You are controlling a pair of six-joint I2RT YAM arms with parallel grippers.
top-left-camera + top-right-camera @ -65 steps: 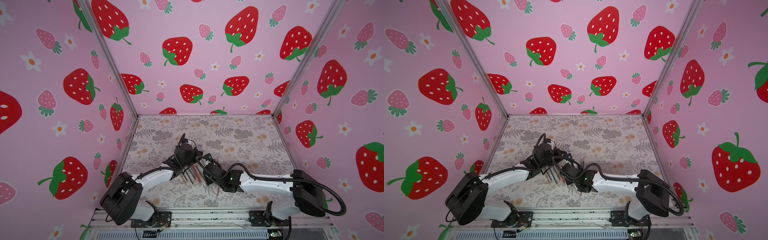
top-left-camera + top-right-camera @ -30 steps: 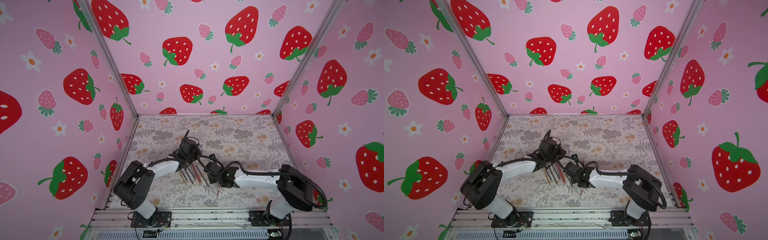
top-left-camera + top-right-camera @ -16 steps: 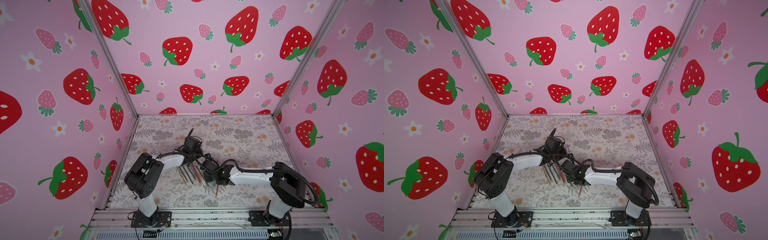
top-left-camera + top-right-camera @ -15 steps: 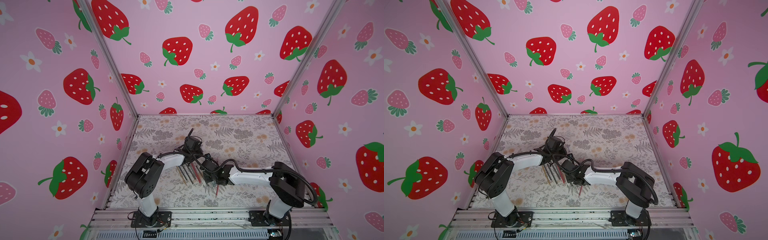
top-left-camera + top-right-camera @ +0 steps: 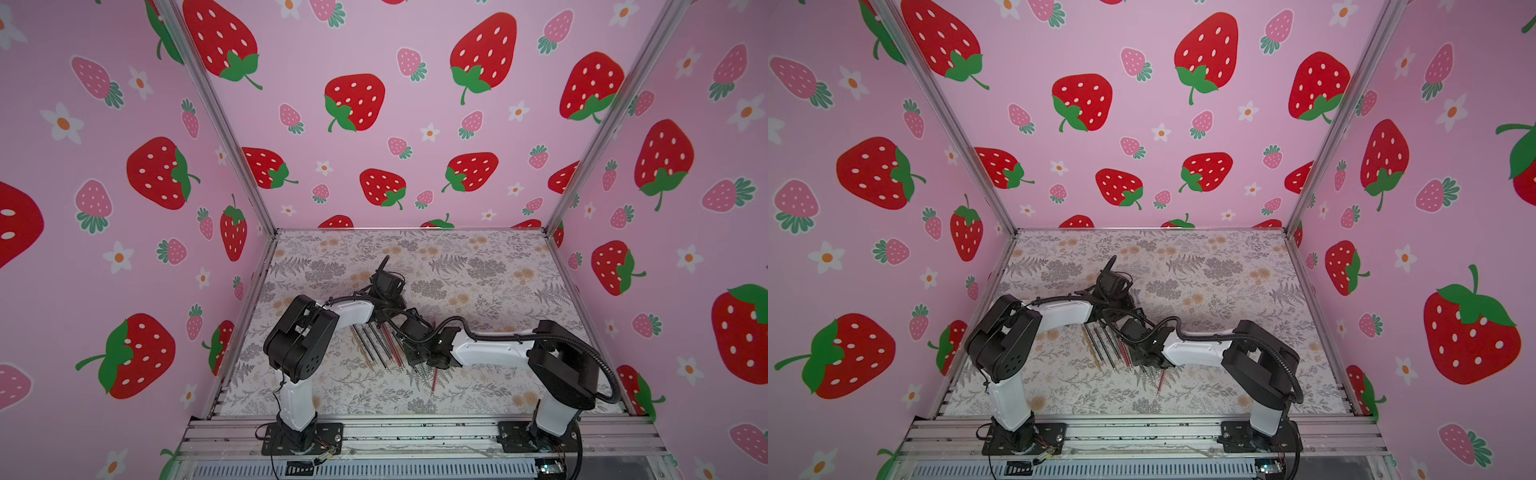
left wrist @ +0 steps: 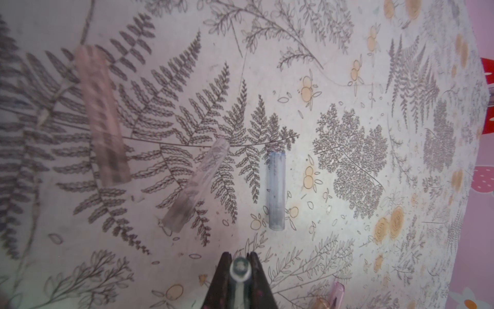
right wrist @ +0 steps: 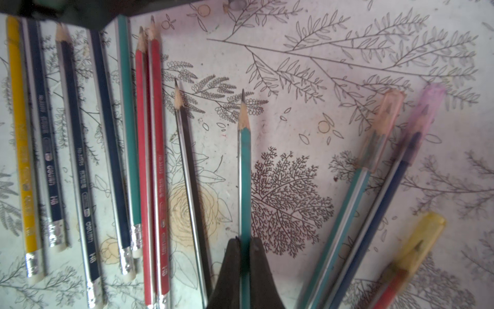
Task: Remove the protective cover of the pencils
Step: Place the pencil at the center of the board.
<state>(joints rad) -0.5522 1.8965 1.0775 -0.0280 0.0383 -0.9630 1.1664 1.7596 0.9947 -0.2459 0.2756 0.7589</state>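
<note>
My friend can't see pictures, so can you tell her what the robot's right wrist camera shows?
The right gripper pinches a green pencil whose sharp tip is bare. A row of pencils lies on the flowery table, and three more pencils wear see-through caps.

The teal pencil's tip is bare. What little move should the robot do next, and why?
Probably the left gripper should open and drop its clear cap beside the three loose caps on the table. The teal pencil in the right gripper shows a bare tip, so that cap is finished with.
</note>
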